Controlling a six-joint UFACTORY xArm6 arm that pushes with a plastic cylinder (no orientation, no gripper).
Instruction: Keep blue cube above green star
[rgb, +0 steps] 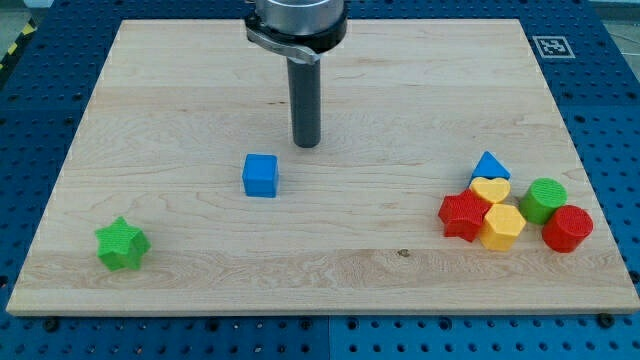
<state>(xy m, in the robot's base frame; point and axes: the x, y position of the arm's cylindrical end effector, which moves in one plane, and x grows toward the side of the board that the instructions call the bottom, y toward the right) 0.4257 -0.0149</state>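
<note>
A blue cube (260, 175) sits on the wooden board left of centre. A green star (122, 243) lies near the board's bottom-left corner, below and well to the left of the cube. My tip (306, 144) is at the end of the dark rod, just above and to the right of the blue cube, a small gap apart from it and not touching. The green star is far from the tip.
A cluster of blocks sits at the right: a blue triangle (490, 165), a yellow heart (490, 189), a red star (463, 215), a yellow hexagon (502, 227), a green cylinder (545, 199) and a red cylinder (568, 228). A marker tag (552, 45) lies off the board's top-right corner.
</note>
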